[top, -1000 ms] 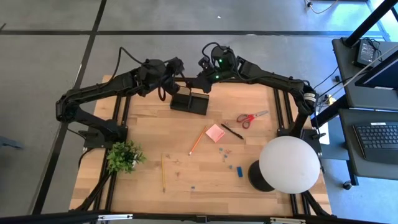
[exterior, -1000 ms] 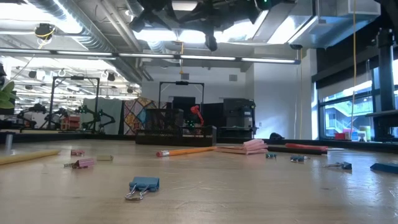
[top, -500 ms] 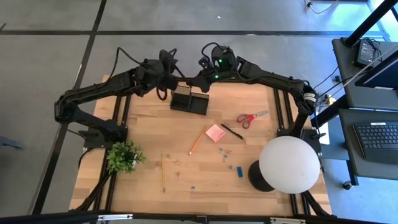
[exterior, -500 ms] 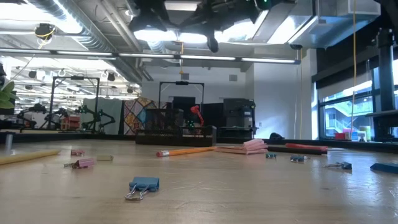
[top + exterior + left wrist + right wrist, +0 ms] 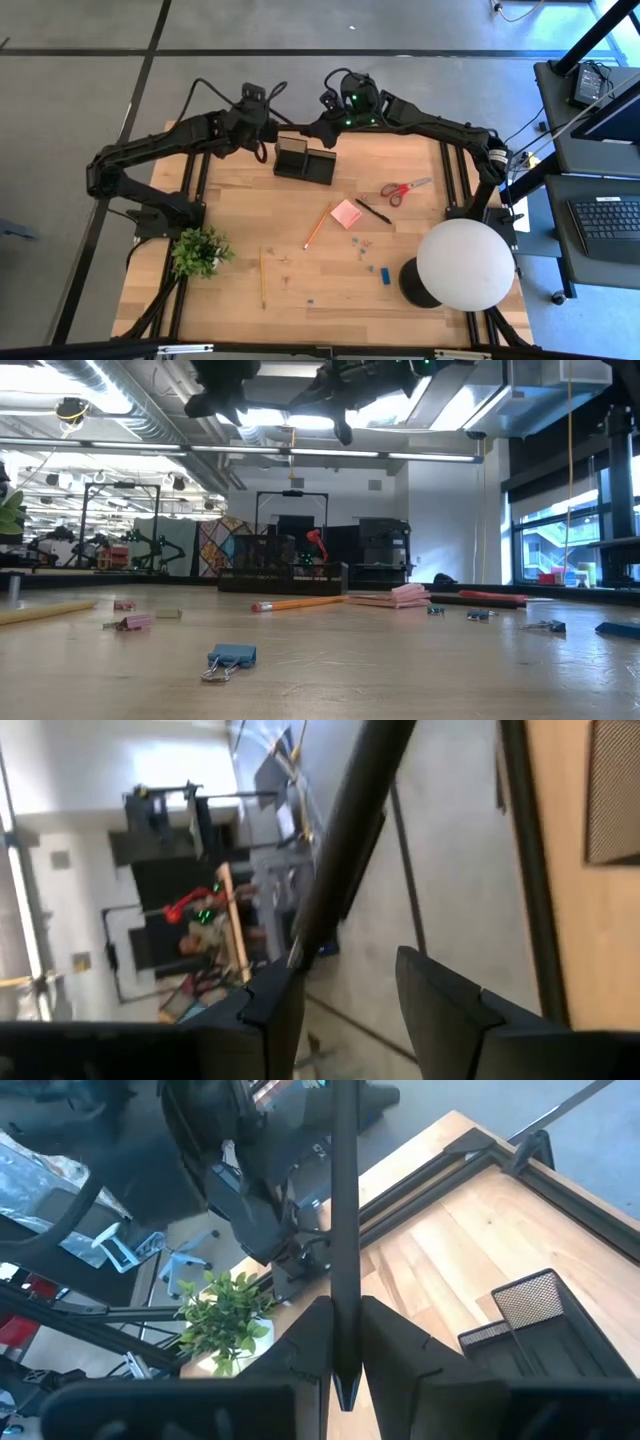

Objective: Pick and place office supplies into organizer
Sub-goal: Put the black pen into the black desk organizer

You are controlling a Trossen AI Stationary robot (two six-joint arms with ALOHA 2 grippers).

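Note:
A black pen (image 5: 295,127) hangs in the air over the table's far edge, just beyond the black organizer (image 5: 305,160). My right gripper (image 5: 325,127) is shut on it and points toward the left arm. My left gripper (image 5: 264,122) stands open at the pen's free end (image 5: 298,948), with nothing between its fingers. On the table lie red scissors (image 5: 403,188), a pink pad (image 5: 346,213), a pencil (image 5: 317,226), a second black pen (image 5: 374,211), a blue block (image 5: 384,274) and small clips (image 5: 358,243). My right gripper pinches the pen's near end (image 5: 345,1305) between its two fingers (image 5: 300,1345). The pen lies along the fingers and sticks out ahead of them toward the left arm, lifted clear and roughly level. My left gripper: the pen's free end lies beside one finger (image 5: 272,1005); I cannot tell whether they touch.
A green plant (image 5: 198,250) stands near the table's left edge and a white globe lamp (image 5: 465,263) at the near right. A second pencil (image 5: 262,277) lies near the front. In the low view a blue clip (image 5: 230,657) lies close to the camera.
My left gripper has drawn back from the right gripper toward the table's left edge and has rolled about its own axis. The pen has stayed in my right gripper, which kept still.

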